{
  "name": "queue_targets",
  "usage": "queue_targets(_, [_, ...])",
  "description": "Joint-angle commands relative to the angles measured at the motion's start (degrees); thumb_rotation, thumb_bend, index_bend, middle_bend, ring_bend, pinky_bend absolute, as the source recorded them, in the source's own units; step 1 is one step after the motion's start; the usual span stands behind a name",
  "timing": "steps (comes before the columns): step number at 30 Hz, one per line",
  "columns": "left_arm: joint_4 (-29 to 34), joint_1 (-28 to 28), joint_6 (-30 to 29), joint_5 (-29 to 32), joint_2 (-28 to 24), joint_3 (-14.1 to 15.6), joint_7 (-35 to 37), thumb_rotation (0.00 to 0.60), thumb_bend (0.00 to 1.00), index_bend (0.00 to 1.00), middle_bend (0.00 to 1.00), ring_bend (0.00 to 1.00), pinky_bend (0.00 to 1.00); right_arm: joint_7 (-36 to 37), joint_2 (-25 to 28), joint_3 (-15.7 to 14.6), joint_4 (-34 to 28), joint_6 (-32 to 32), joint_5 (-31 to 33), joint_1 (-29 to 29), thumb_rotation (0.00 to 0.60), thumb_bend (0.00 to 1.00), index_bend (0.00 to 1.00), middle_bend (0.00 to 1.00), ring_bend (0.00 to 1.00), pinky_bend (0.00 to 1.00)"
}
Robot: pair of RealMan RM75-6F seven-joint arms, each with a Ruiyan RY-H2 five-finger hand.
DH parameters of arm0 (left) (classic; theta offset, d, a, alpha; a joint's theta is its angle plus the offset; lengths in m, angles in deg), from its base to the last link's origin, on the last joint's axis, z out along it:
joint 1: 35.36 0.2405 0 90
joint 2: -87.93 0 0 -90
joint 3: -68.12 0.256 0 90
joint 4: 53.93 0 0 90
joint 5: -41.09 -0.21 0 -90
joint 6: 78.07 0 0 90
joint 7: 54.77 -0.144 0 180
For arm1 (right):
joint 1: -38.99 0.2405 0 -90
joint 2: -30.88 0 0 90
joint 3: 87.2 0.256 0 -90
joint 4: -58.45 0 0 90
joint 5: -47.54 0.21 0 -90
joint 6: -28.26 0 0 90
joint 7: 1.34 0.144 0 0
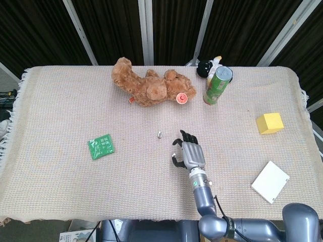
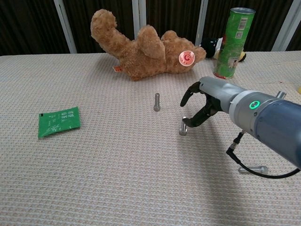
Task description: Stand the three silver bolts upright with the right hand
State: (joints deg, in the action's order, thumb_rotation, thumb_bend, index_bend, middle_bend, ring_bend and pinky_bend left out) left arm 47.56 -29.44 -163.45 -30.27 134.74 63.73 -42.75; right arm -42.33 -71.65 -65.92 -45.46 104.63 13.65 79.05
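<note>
Head view: a silver bolt [image 1: 159, 134] stands upright near the middle of the table [image 1: 50, 101], seen end-on as a small bright dot. The right hand [image 1: 188, 153] lies just right of it, toward the near edge, palm down, fingers pointing to the far edge; whether it holds anything cannot be told from above. Any bolt under the hand is hidden. The left hand is out of frame. Along the far edge lie a teddy bear [image 1: 149, 88], a green can [image 1: 217, 85] and a small black-and-white toy [image 1: 207, 67]. A green packet [image 1: 101, 146] sits toward the left edge, a yellow block [image 1: 269, 123] and a white pad [image 1: 270, 181] toward the right edge.

Chest view: two bolts stand upright mid-table, one [image 2: 157, 101] in front of the bear [image 2: 141, 47], a second bolt [image 2: 183, 126] nearer the camera, head down. The hand [image 2: 200, 106] arches over this second bolt, fingers spread and released, a fingertip [image 2: 188, 123] just beside its shank; contact cannot be judged. A third bolt [image 2: 254, 169] lies flat by the near right, partly crossed by a black cable [image 2: 244, 170]. The can [image 2: 233, 42] is wholly in view; the packet [image 2: 59, 120] lies left.
</note>
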Motion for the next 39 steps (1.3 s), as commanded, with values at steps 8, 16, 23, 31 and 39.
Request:
queue_targets(8, [0.6, -0.2, -0.1, -0.2, 0.3, 0.2, -1.7, 0.600, 0.07, 0.08, 0.01, 0.00, 0.09, 2.9, 9.7, -6.4, -10.3, 3.8, -5.9, -6.3, 0.600, 0.37, 0.35, 0.00, 0.00, 0.04])
queue_targets(16, [0.9, 0.0, -0.6, 0.0, 0.4, 0.0, -1.7, 0.600, 0.07, 0.08, 0.01, 0.00, 0.09, 4.3, 11.2, -10.9, -11.3, 4.4, -9.0, -8.7, 0.600, 0.37, 0.35, 0.00, 0.00, 0.04])
queue_targets(23, [0.5, 0.1, -0.8, -0.1, 0.3, -0.2, -0.4, 0.600, 0.07, 0.08, 0.01, 0.00, 0.09, 3.4, 7.6, -13.5, -10.4, 6.0, -10.0, -9.6, 0.600, 0.37, 0.36, 0.00, 0.00, 0.04])
queue_targets(31, [0.2, -0.4, 0.2, -0.4, 0.3, -0.1, -0.2, 0.600, 0.07, 0.08, 0.01, 0.00, 0.09, 1.3, 5.5, -15.8, -9.9, 8.8, -11.8, -10.9, 0.600, 0.37, 0.39, 0.00, 0.00, 0.04])
queue_targets(39, [0.3, -0.3, 0.0, -0.2, 0.4, -0.1, -0.6, 0.600, 0.07, 0.08, 0.01, 0.00, 0.09, 2.7, 7.3, -18.0, -10.2, 8.9, -13.1, -13.5, 0.600, 0.37, 0.40, 0.00, 0.00, 0.04])
